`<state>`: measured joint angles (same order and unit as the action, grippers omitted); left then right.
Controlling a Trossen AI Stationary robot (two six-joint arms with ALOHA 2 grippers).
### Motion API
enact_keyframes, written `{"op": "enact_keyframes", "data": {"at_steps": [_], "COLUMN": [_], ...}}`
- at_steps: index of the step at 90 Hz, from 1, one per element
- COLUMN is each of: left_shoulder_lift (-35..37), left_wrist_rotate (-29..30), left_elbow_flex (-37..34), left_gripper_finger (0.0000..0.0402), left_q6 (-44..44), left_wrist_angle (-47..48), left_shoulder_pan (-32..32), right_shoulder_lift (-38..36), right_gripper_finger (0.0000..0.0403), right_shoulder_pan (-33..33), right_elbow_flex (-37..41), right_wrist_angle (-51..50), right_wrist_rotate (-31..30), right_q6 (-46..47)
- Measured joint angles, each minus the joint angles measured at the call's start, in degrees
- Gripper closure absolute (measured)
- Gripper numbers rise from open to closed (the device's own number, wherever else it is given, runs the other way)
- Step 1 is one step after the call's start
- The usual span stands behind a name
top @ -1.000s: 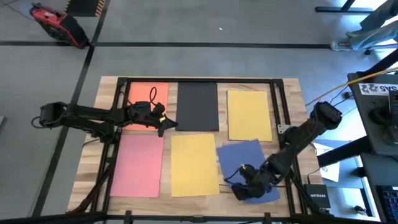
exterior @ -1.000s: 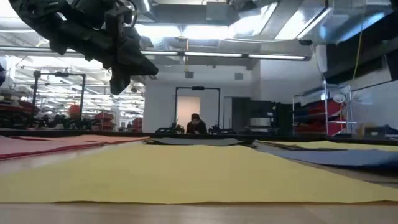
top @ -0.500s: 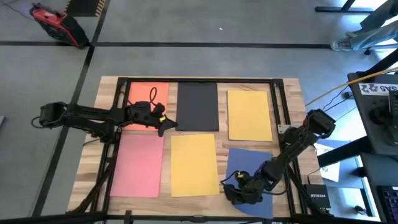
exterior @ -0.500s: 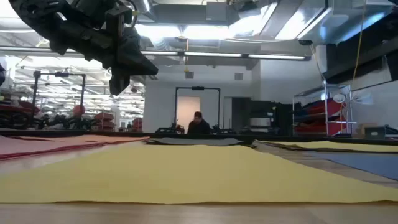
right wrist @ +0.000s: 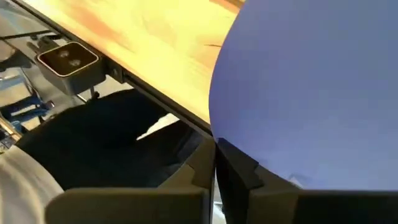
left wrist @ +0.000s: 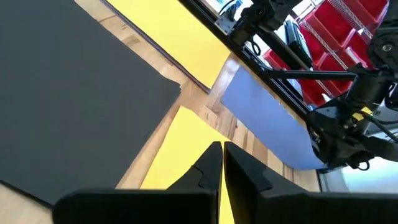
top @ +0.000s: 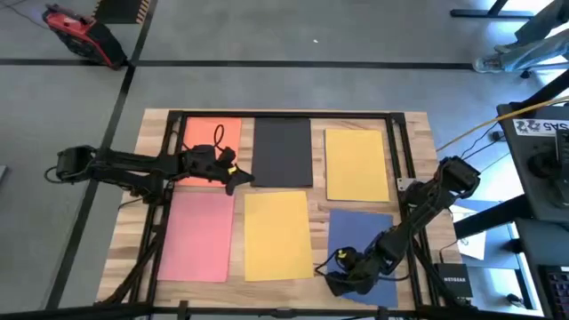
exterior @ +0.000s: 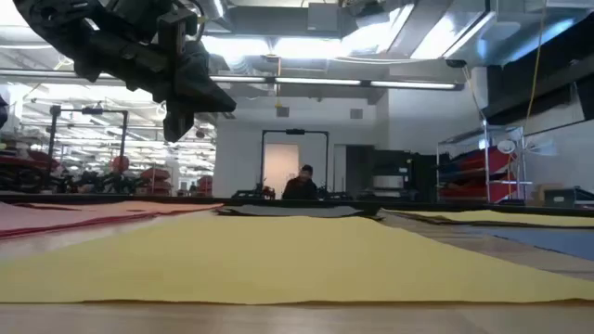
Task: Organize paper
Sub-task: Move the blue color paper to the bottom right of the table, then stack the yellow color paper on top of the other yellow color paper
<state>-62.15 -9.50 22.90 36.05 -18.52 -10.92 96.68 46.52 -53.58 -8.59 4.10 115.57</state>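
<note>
Paper: six sheets lie in two rows on the tabletop [top: 413,124]. Left pincer [top: 233,178], fingers closed on nothing, hovers between orange sheet [top: 203,142] and black sheet [top: 283,151]. Right pincer [top: 342,277] pinches the blue sheet [top: 360,236] at the near edge, where a further pull risks dragging it off or creasing it.

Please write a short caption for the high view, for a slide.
Six paper sheets in two rows; right tool shut on the blue sheet at the table's near edge.
</note>
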Motion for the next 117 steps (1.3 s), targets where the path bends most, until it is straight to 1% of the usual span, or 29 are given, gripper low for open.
{"op": "enact_keyframes", "data": {"at_steps": [5, 14, 30, 41, 54, 63, 74, 82, 91, 97, 103, 111, 117], "left_shoulder_lift": [0.0, 0.0, 0.0, 0.0, 0.0, 0.0, 0.0, 0.0, 0.0, 0.0, 0.0, 0.0, 0.0], "left_wrist_rotate": [0.0, 0.3, 0.7, 0.7, 0.7, 0.7, 0.7, 0.7, 0.7, 0.7, 0.8, 1.0, 1.2], "left_elbow_flex": [0.0, 0.0, 0.0, 0.0, 0.0, 0.0, 0.0, 0.0, 0.0, 0.0, 0.0, 0.0, 0.0], "left_gripper_finger": [0.0402, 0.0402, 0.0402, 0.0402, 0.0402, 0.0402, 0.0402, 0.0402, 0.0402, 0.0402, 0.0402, 0.0402, 0.0402], "left_q6": [0.0, 0.0, 0.0, 0.0, 0.0, 0.0, 0.0, 0.0, 0.0, 0.0, 0.0, 0.0, 0.0], "left_wrist_angle": [0.0, 0.0, 0.0, 0.0, 0.0, -0.1, -0.1, -0.1, -0.1, -0.1, -0.1, -0.1, -0.1], "left_shoulder_pan": [0.0, 0.0, 0.0, 0.0, 0.0, 0.0, 0.0, 0.0, 0.0, 0.0, 0.0, 0.0, 0.0], "right_shoulder_lift": [0.0, 0.0, 0.0, 0.0, 0.0, 0.0, 0.0, 0.0, 0.0, 0.0, -0.3, -0.7, -0.7], "right_gripper_finger": [0.0402, 0.0402, 0.0402, 0.0402, 0.0397, 0.0370, 0.0315, 0.0272, 0.0241, 0.0236, 0.0242, 0.0265, 0.0288], "right_shoulder_pan": [0.0, 0.0, 0.0, 0.0, 0.0, 0.0, 0.0, 0.0, 0.0, 0.0, -0.6, -3.0, -5.2], "right_elbow_flex": [0.0, 0.0, 0.0, 0.0, 0.0, 0.0, 0.0, 0.0, 0.0, 0.0, 0.0, -0.1, 0.0], "right_wrist_angle": [-0.3, -0.9, -2.9, -2.4, -2.1, -1.6, -1.5, -1.5, -0.7, 1.0, 2.1, 1.5, -1.6], "right_wrist_rotate": [0.4, 2.8, 5.2, 5.4, 5.6, 5.8, 7.5, 7.6, 7.5, 5.3, 0.1, -6.2, -9.8], "right_q6": [-1.5, -4.8, -7.9, -8.9, -7.9, -7.9, -7.8, -7.8, -8.4, -10.2, -12.5, -16.3, -19.6]}}
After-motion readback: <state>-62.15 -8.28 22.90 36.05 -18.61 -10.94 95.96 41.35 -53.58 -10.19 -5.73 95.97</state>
